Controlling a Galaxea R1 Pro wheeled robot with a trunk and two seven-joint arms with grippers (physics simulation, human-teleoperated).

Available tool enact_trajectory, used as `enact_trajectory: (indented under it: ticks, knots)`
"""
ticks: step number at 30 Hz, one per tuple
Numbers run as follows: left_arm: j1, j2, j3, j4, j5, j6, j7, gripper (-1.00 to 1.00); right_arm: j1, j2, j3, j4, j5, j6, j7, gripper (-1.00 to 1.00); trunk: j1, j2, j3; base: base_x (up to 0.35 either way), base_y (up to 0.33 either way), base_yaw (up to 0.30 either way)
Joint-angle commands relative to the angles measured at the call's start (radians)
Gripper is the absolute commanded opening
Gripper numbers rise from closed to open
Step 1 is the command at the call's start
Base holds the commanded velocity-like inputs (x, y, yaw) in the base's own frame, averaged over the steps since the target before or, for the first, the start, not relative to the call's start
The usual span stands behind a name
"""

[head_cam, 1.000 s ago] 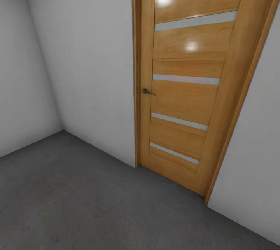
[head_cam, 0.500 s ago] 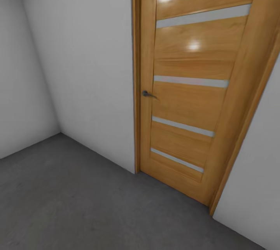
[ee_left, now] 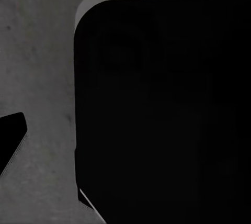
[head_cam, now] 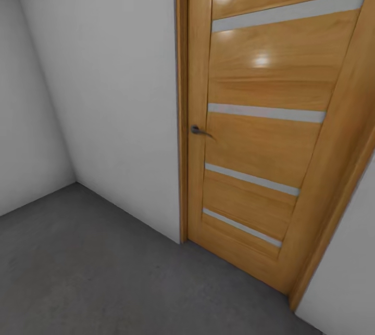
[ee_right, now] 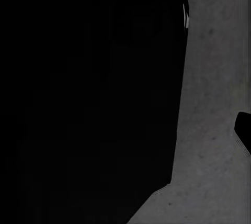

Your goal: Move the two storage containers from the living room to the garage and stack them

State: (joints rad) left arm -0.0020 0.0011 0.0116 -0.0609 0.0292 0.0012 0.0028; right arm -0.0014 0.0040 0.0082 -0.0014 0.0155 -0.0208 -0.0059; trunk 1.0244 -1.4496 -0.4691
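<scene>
Dark grey concrete floor [head_cam: 78,267], white walls [head_cam: 109,90], closed wooden door [head_cam: 260,132] with handle [head_cam: 197,129]: garage side judged. Door is seen larger than a second ago; camera is carried closer, transit judged. Containers unseen. Gripper states cannot be told; dark robot body [ee_left: 162,103] is seen over concrete.

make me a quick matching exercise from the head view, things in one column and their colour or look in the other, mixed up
Things:
1. door
2. door handle
3. floor
4. wall

Looks:
A. rough dark grey
B. plain white-grey
C. glossy orange-brown wood with pale horizontal strips
D. small dark metal lever

Pairs: 1-C, 2-D, 3-A, 4-B
</scene>
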Motion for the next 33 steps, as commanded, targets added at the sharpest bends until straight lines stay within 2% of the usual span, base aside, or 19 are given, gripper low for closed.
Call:
enact_trajectory:
  ticks: [1, 9, 33]
  knots:
    - [0.0, 0.0, 0.001, 0.0, 0.003, 0.0, 0.0, 1.0, 0.0, 0.0, 0.0, 0.0, 0.002, -0.002, -0.001, 1.0, 0.001, 0.0, -0.001, 0.322, 0.0, 0.0]
    - [0.0, 0.0, 0.001, 0.0, 0.003, -0.001, 0.0, 1.0, 0.0, 0.001, -0.001, 0.0, 0.001, -0.003, -0.004, 1.0, 0.001, 0.0, -0.001, 0.322, 0.0, -0.015]
    - [0.0, 0.0, 0.001, -0.002, 0.003, -0.004, 0.0, 1.0, 0.0, 0.001, -0.002, 0.0, 0.0, -0.004, -0.005, 1.0, 0.001, 0.0, -0.001, 0.322, 0.008, -0.282]
